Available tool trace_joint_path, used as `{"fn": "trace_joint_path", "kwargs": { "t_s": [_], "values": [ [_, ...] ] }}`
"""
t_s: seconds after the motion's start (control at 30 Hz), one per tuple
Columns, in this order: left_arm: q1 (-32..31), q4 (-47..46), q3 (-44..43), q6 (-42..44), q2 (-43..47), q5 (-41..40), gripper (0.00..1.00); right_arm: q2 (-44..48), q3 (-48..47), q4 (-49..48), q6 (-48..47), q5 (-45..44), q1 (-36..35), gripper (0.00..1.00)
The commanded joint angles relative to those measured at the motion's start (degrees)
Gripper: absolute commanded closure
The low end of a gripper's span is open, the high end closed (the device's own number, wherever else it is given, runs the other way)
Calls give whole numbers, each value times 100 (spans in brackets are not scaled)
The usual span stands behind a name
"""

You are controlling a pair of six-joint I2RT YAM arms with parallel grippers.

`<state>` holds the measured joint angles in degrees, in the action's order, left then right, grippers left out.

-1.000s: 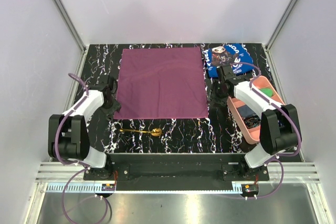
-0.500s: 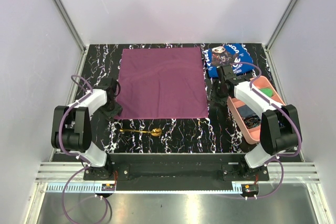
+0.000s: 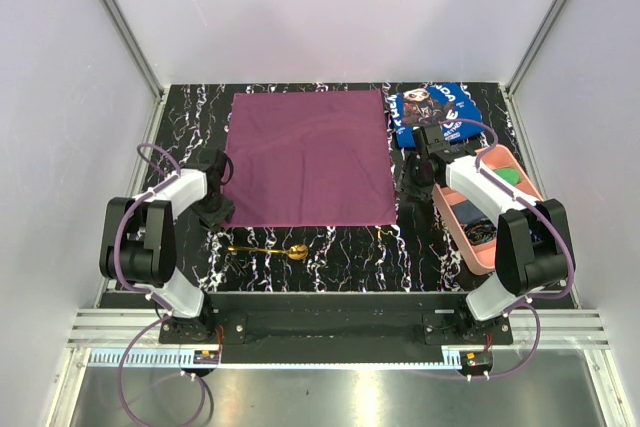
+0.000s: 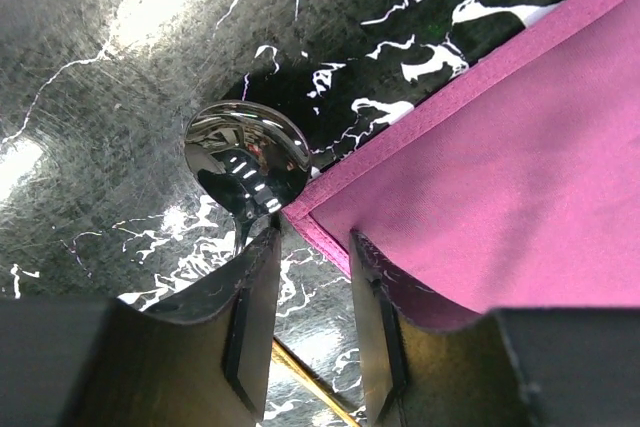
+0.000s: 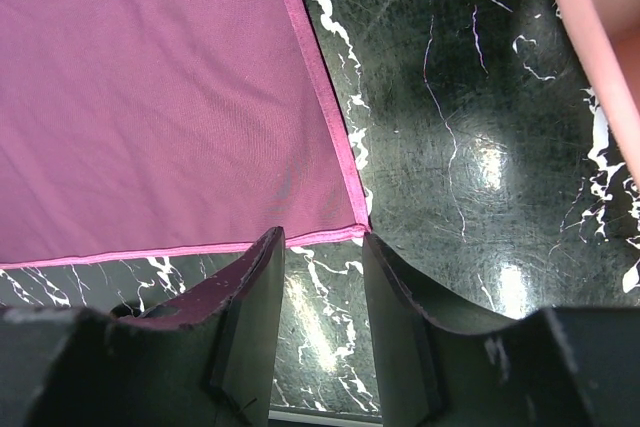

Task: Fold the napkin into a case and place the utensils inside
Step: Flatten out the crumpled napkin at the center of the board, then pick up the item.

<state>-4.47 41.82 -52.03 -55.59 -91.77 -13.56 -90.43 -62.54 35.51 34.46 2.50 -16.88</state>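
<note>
The plum-purple napkin (image 3: 308, 157) lies flat and unfolded in the middle of the black marbled table. The gold spoon (image 3: 268, 249) lies in front of its near edge, bowl to the right. My left gripper (image 3: 213, 209) is at the napkin's near-left corner and open. In the left wrist view the corner (image 4: 305, 217) sits at the fingertips of that gripper (image 4: 313, 242), one finger (image 4: 375, 317) overlapping the hem, with the bowl of a second, silver spoon just beyond. My right gripper (image 3: 412, 187) is open at the near-right corner (image 5: 358, 229), and its fingertips (image 5: 322, 237) hold nothing.
A blue printed cloth (image 3: 432, 107) lies at the back right. A pink tray (image 3: 492, 162) with small items stands along the right edge, close beside the right arm; its rim (image 5: 590, 37) shows in the right wrist view. Light walls enclose the table.
The left gripper has slid a little nearer to the napkin's near-left corner, and its jaws have narrowed somewhat. The right gripper, napkin and gold spoon have stayed put.
</note>
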Motion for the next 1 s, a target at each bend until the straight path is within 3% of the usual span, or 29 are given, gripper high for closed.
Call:
{"fn": "trace_joint_path", "kwargs": {
  "t_s": [0.0,0.13,0.3,0.57,0.97],
  "values": [
    [95,-192,184,-285,-69,-261,64,210,146,-132,166,-57,-87,54],
    [166,-446,272,-172,-8,-156,83,140,277,-211,298,-39,-174,48],
    [183,-886,457,118,308,82,100,70,401,-246,430,-118,-272,44],
    [8,-1080,685,339,738,389,100,-97,445,-158,1195,-610,-815,56],
    [-115,-1238,1046,313,1091,495,100,-606,234,369,1441,-1604,-1168,56]
  ]
}}
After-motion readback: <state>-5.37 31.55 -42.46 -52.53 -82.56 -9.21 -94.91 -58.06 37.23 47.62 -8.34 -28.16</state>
